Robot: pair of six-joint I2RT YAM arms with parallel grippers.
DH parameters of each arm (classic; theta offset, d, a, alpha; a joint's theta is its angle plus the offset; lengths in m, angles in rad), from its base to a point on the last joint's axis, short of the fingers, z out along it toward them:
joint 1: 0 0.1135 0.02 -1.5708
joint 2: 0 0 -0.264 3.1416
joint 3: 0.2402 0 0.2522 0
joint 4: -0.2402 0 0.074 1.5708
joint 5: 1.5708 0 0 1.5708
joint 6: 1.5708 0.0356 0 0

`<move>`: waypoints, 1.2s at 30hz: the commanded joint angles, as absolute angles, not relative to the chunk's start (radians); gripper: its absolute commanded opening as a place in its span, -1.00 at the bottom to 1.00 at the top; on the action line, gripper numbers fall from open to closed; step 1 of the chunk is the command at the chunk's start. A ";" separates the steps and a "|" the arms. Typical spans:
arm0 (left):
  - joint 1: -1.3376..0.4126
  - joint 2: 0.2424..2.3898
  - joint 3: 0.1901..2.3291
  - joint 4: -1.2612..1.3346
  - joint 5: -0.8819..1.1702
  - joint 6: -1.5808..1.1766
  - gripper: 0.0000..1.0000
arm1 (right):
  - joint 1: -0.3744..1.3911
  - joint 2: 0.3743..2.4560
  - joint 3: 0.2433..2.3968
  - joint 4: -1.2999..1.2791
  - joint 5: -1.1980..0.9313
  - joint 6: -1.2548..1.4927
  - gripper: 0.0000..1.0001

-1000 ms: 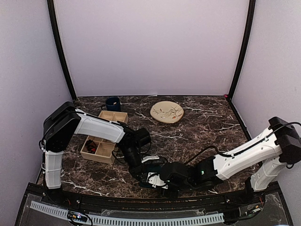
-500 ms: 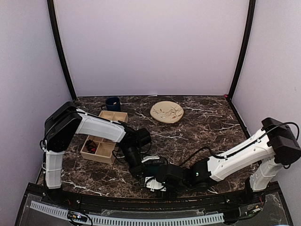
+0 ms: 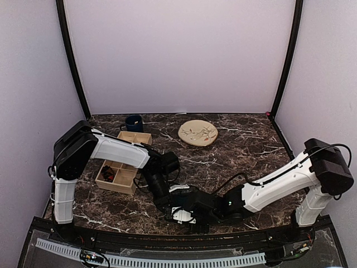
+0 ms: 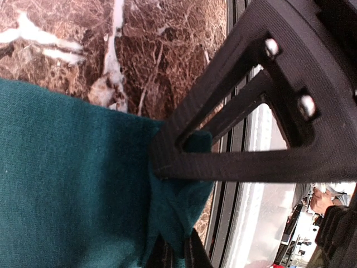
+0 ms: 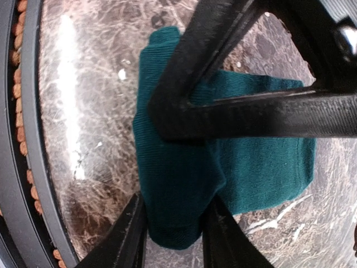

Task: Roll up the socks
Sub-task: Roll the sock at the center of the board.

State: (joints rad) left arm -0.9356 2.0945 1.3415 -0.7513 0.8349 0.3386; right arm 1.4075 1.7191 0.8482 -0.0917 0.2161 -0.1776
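Observation:
The plain teal sock (image 4: 67, 184) lies on the marble near the table's front edge. My left gripper (image 4: 174, 223) is shut on a pinch of fabric at its edge. In the right wrist view the sock (image 5: 251, 162) is folded over at one end. My right gripper (image 5: 173, 195) has its jaws pressed against both sides of that folded end. From above, the left gripper (image 3: 167, 205) and right gripper (image 3: 187, 215) meet at the front centre and hide the sock. A small dark bundle with red flecks (image 3: 109, 174), seemingly the argyle pair, lies in a box compartment.
A wooden divided box (image 3: 120, 183) stands to the left, a dark blue mug (image 3: 134, 123) behind it. A round patterned plate (image 3: 198, 133) lies at the back centre. The black front rail (image 5: 22, 139) runs close beside the grippers.
The right arm has slid left towards the left gripper, and its jaws have narrowed onto the sock's folded end. The left arm has stayed put, still pinching the sock.

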 commanded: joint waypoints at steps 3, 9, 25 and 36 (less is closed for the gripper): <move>-0.934 2.121 1.338 -0.789 0.780 0.361 -1.00 | 1.385 1.763 0.886 -0.093 0.171 -0.181 -0.59; -0.924 2.121 1.344 -0.787 0.774 0.345 -0.87 | 1.366 1.780 0.894 -0.129 0.138 -0.170 -0.91; -0.897 2.031 1.300 -0.680 0.753 0.253 -0.54 | 1.339 1.808 0.888 -0.166 0.064 -0.090 -1.00; -0.856 1.922 1.238 -0.617 0.757 0.194 -0.41 | 1.333 1.811 0.898 -0.171 0.060 -0.086 -1.00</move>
